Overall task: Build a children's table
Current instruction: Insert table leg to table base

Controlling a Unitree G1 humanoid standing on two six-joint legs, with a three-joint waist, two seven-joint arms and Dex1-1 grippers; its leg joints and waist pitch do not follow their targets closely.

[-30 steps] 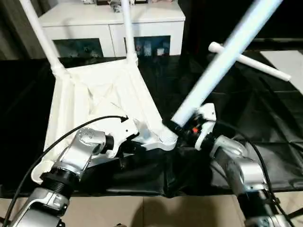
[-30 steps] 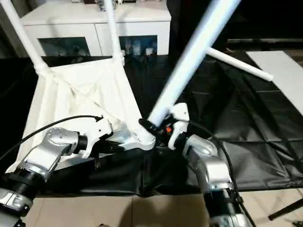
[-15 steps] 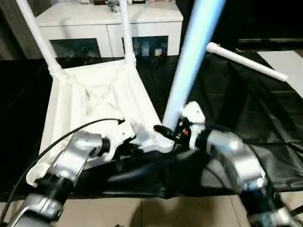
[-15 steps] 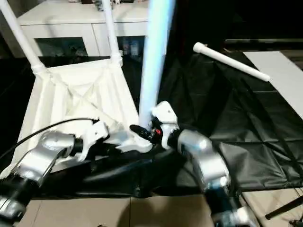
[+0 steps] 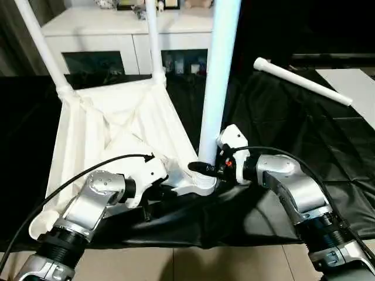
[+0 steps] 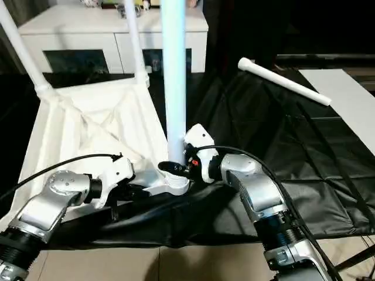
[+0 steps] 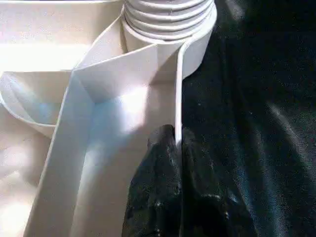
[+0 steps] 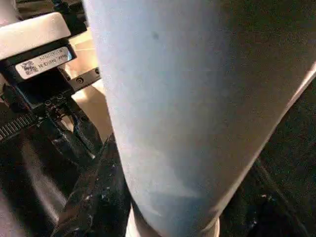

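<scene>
The left end effector (image 7: 173, 163) is clamped on the thin rim wall of the upturned tabletop (image 5: 111, 126), right beside the near corner socket (image 5: 202, 184). The right end effector (image 5: 206, 168) is clenched around the base of a white leg (image 5: 220, 76) standing upright in that socket. Beyond the socket, two more legs (image 5: 153, 38) rise from the tabletop's far corners. A fourth leg (image 5: 302, 81) lies loose on the black sheet (image 5: 304, 129), well apart from the tabletop. A white cabinet (image 5: 102, 38) stands behind.
</scene>
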